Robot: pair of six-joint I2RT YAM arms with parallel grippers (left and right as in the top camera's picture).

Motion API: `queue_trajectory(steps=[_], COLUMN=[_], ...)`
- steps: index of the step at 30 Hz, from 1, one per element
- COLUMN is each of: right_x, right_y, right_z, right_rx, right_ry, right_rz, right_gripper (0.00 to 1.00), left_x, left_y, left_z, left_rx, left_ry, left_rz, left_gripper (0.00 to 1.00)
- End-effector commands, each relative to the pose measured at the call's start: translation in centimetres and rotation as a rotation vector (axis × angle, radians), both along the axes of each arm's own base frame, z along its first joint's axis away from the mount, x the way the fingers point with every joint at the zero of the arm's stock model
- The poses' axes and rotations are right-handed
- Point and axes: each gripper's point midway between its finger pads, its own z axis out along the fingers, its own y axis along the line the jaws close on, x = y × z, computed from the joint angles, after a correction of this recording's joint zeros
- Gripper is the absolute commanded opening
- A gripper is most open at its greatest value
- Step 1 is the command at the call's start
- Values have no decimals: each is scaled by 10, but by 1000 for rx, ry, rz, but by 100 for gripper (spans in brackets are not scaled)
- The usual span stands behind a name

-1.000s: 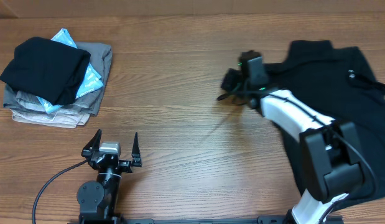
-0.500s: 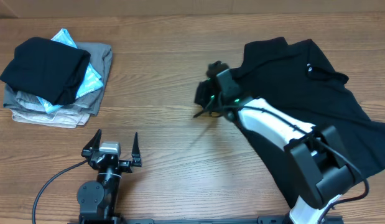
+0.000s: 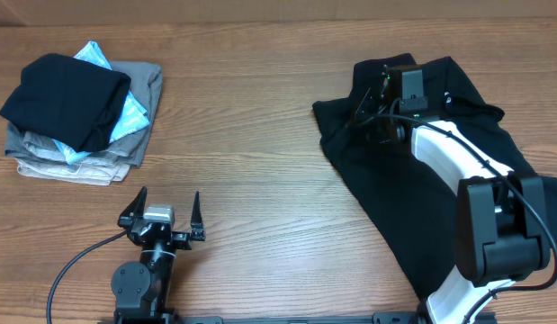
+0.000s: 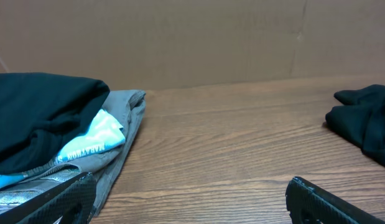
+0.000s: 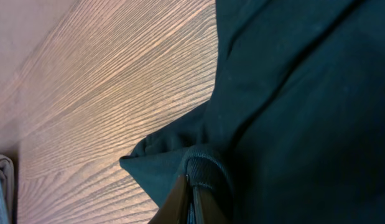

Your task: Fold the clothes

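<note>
Black T-shirt [image 3: 390, 202]: spread crumpled on the right half of the table [image 3: 251, 153], one edge bunched toward the centre

Right gripper [image 3: 375, 119]: positioned at the shirt's far part, jaws clenched on a rolled fold of the black fabric, as shown in the right wrist view

Left gripper [image 3: 168, 200]: set at the near left edge, jaws spread wide, nothing grasped

Stack of folded garments [image 3: 80, 135]: placed at the far left, topped by a black piece, well apart from the shirt
</note>
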Motion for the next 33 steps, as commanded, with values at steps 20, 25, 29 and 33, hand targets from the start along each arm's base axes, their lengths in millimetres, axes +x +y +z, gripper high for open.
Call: queue_trajectory(steps=[20,25,29,33], right_x=[-41,-64,-68,-64], right_y=[51,52,53,55], right_z=[57,34,21,18], right_rx=[-369,-577,-644,-659], right_ry=[2,80,78,42], right_rz=[542,635,699,728], right_gripper=[50,31,28,28], left_x=[0,0,0,0], left_y=[0,0,0,0], left_z=[0,0,0,0], left_rx=[27,27,27,27], left_ry=[-11,-11,-11,-10], left_rz=[-2,-2,-2,-2], left_gripper=[100,100,100,100])
